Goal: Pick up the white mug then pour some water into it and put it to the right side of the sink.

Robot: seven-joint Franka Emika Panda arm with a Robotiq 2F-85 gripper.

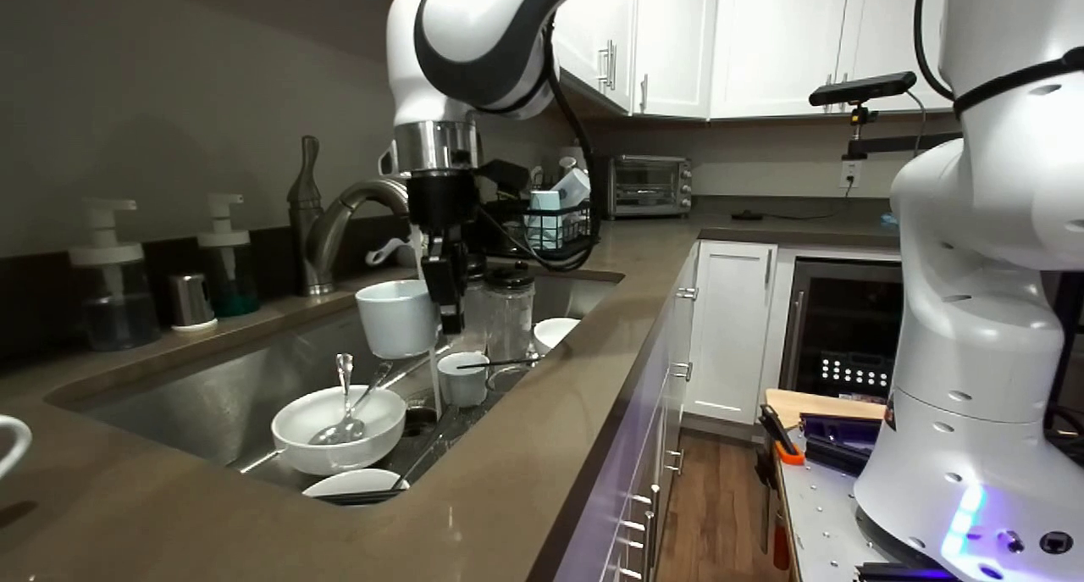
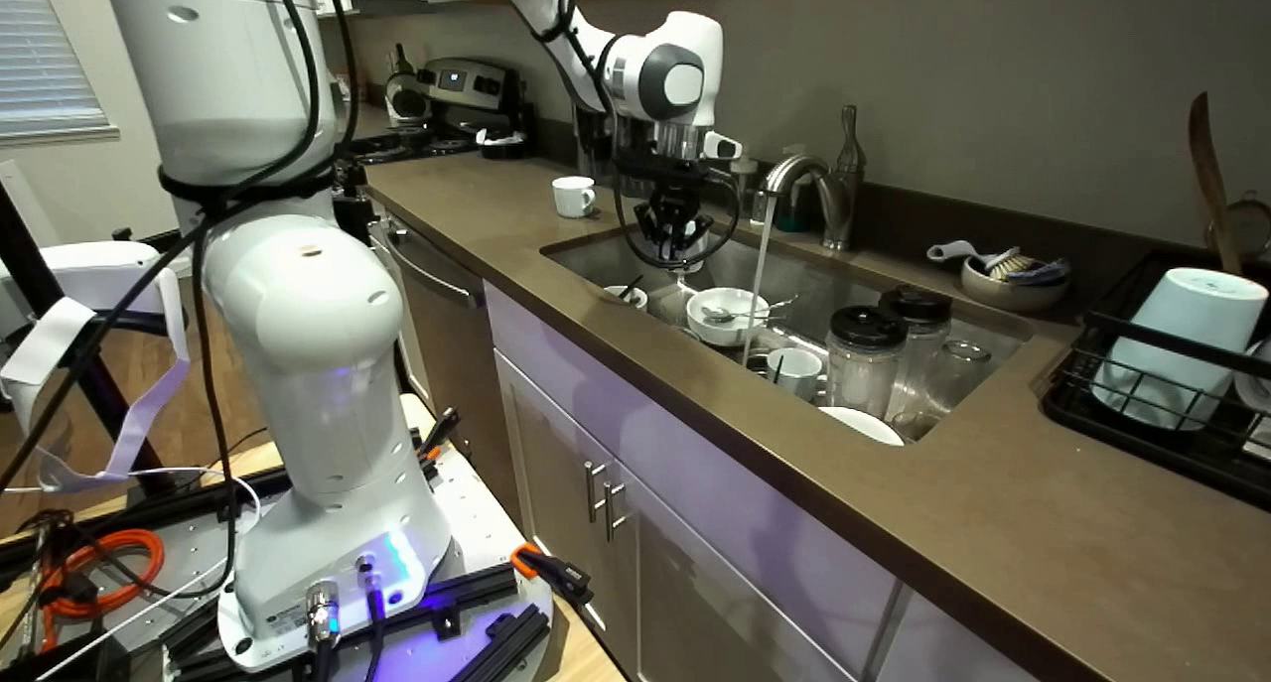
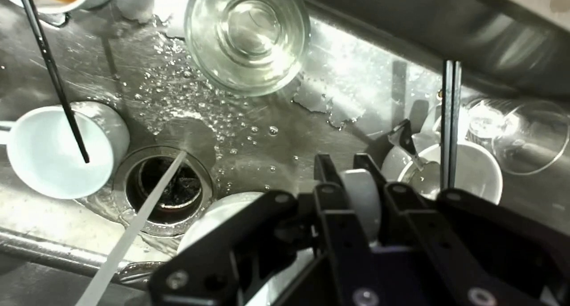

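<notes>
nearest the camera in an exterior view, you have the brown countertop (image 1: 169, 523) across the lower left of the frame, with a white cup (image 1: 26, 438) mostly cut off at the left edge, its handle showing. past that lies the stainless-steel sink (image 1: 229, 412). at its near end, low and left of centre, a white dish (image 1: 343, 482) carries dark chopsticks (image 1: 364, 498), and just behind it a round white bowl (image 1: 322, 457) holds a spoon (image 1: 343, 432) and a second utensil.

above that bowl in the frame, your gripper (image 1: 452, 315) points down and pinches the white mug (image 1: 394, 324) by its handle, as the wrist view also shows. the mug hangs over the sink, mouth up and near upright; its inside is hidden, so you can't judge how full it is.

a stream of water (image 3: 135, 228) slants from the lower left of the wrist view to the drain (image 3: 189, 190); in an exterior view it falls right of your gripper, apart from it.

farther along the sink stand a pale cup (image 1: 464, 389) and two black-lidded glass jars (image 1: 511, 324). along the back edge, soap dispensers (image 1: 121, 302) come before the arched faucet (image 1: 322, 239). farthest are the toaster oven (image 1: 648, 188), upper centre, and white cabinets (image 1: 779, 48), upper right.
</notes>
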